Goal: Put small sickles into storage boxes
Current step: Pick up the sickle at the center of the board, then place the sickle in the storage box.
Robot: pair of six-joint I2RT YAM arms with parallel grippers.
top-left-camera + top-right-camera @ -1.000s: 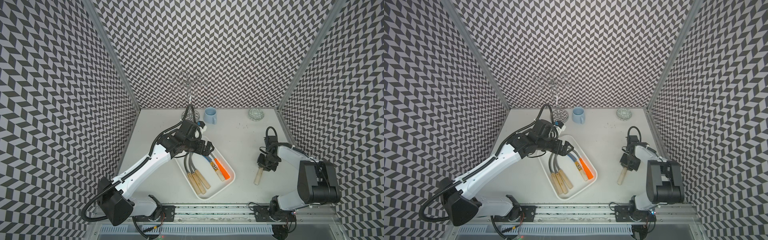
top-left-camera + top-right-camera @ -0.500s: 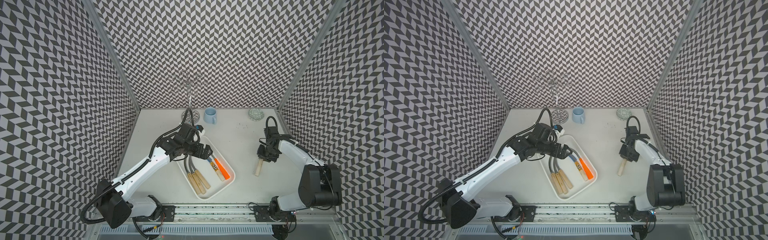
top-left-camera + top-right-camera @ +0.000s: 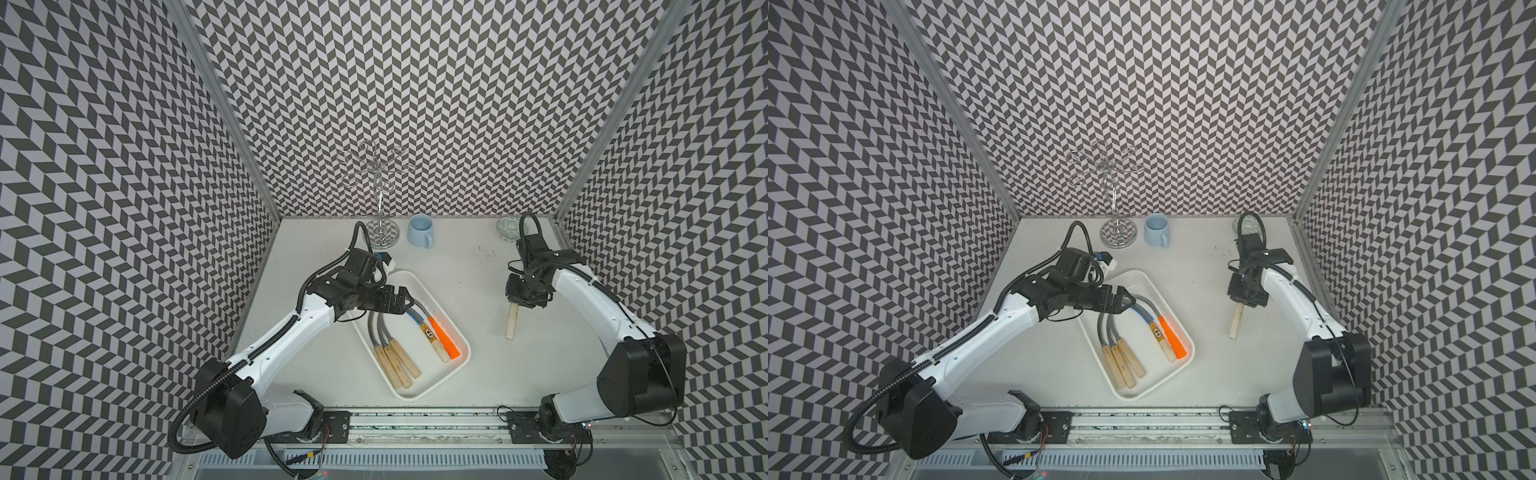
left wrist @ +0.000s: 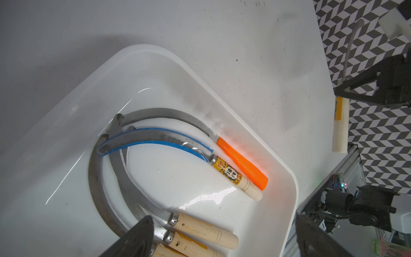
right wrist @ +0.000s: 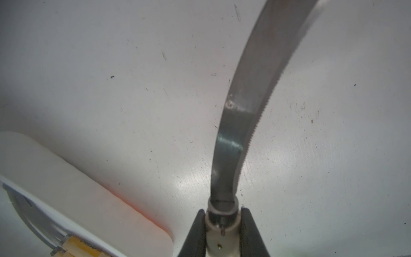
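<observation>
Right end effector pinches a sickle — left end effector gapes over tray.

White tray was glossy smooth plastic with glare streaks, sickle blades dull grey metal, some edges serrated, metal ferrules shiny, wooden handles pale and smooth, orange handle looked matt plastic, counter matt white, scuffed and speckled.
</observation>
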